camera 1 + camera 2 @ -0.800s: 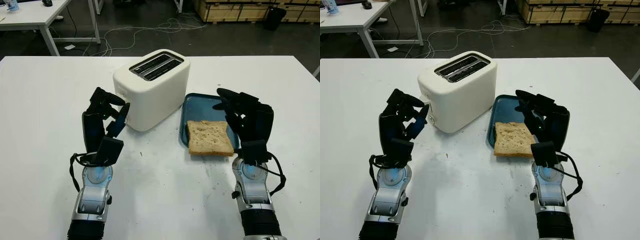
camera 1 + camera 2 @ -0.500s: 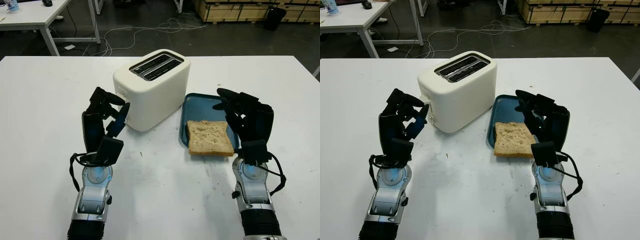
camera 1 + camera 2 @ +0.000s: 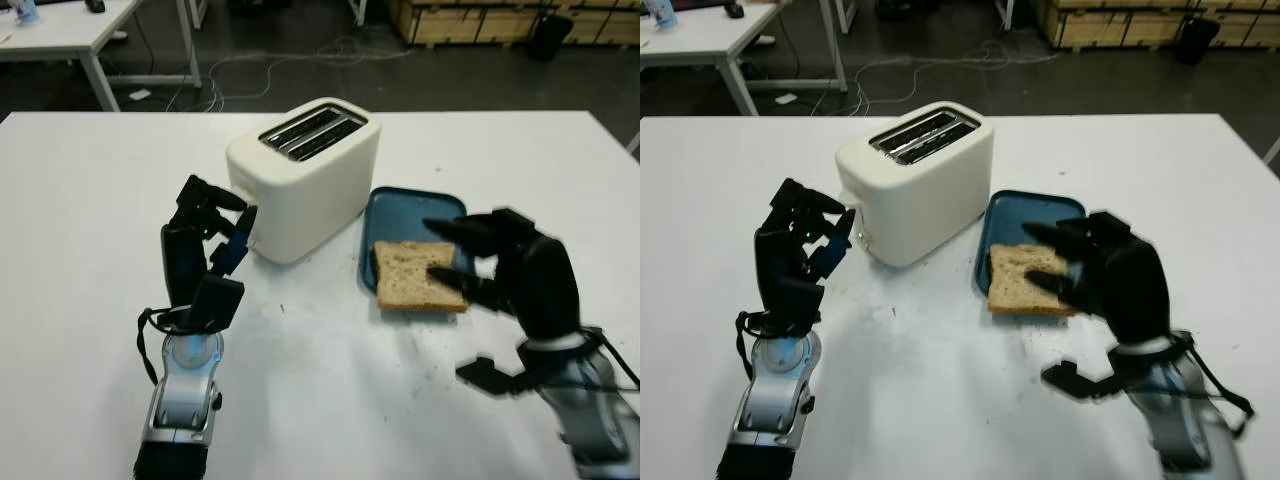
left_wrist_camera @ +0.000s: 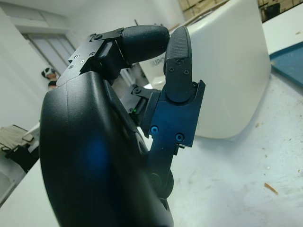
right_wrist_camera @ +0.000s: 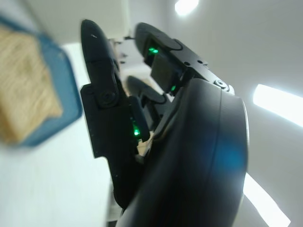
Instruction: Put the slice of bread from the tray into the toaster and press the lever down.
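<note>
A white worktop [image 3: 90,200] carries the toaster [image 3: 303,175]. Right of the toaster, the bread slice [image 3: 415,276] lies on a blue tray [image 3: 400,205], under the right robot hand [image 3: 500,265], open, gripping nothing. The left robot hand [image 3: 205,235], curled and empty, stands left of the toaster. Beyond it, cables [image 3: 300,55] trail over dark floor [image 3: 480,80].

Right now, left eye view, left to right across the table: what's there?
left hand → toaster → slice of bread on the tray → right hand
</note>
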{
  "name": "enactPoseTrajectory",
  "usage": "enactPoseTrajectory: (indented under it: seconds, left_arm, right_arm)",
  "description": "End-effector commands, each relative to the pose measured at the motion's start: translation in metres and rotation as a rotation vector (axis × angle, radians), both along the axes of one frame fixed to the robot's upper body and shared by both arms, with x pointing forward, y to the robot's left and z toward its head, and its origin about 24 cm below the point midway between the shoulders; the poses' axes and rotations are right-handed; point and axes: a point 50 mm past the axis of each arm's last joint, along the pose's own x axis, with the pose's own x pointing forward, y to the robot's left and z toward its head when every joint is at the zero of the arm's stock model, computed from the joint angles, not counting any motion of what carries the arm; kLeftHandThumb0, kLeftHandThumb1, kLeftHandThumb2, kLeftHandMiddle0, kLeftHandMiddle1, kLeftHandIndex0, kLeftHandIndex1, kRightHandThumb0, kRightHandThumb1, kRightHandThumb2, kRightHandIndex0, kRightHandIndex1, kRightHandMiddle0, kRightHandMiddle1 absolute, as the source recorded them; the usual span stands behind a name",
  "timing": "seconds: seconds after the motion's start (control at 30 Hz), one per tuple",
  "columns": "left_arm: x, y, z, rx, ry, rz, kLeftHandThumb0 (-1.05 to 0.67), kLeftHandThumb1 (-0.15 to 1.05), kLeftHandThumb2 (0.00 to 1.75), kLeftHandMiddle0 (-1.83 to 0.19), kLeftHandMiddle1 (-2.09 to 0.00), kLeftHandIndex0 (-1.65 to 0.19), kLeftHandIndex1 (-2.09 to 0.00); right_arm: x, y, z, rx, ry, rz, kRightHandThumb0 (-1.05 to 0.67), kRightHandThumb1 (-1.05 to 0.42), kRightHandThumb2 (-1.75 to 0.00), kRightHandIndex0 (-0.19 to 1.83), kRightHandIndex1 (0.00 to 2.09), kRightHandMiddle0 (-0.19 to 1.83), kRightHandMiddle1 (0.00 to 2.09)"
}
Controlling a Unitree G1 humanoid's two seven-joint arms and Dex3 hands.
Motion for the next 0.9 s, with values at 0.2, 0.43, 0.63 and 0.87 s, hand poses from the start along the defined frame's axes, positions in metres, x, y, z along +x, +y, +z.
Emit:
enactPoseTrajectory:
  seconds: [0.2,0.43,0.63,0.87]
  left_arm:
    - [0.0,0.002,0.003,0.014,-0.016,0.013,-0.47,0.92,0.27,-0.78,-1.75,-0.48,-1.75]
    - [0.0,0.002,0.002,0.0,-0.018,0.005,-0.46,0.92,0.26,-0.79,-1.75,-0.49,-1.75]
    - [-0.001,0.001,0.002,0.002,-0.01,0.009,-0.47,0.92,0.27,-0.77,-1.75,-0.48,-1.75]
    - [-0.001,0.001,0.002,0.007,-0.013,0.011,-0.47,0.92,0.27,-0.78,-1.75,-0.49,-1.75]
  right_arm:
    - [-0.006,0.006,-0.021,-0.228,0.145,-0.072,-0.88,-0.77,0.0,0.16,0.0,0.24,0.0]
    - [0.005,0.007,-0.048,-0.323,0.216,-0.121,-0.91,-0.8,-0.01,0.01,0.0,0.13,0.0]
    - [0.02,0.009,-0.076,-0.327,0.247,-0.13,-0.76,-0.8,0.0,0.01,0.0,0.11,0.0]
    - [0.03,0.016,-0.098,-0.241,0.16,-0.08,-0.47,-0.83,-0.01,0.17,0.08,0.23,0.04]
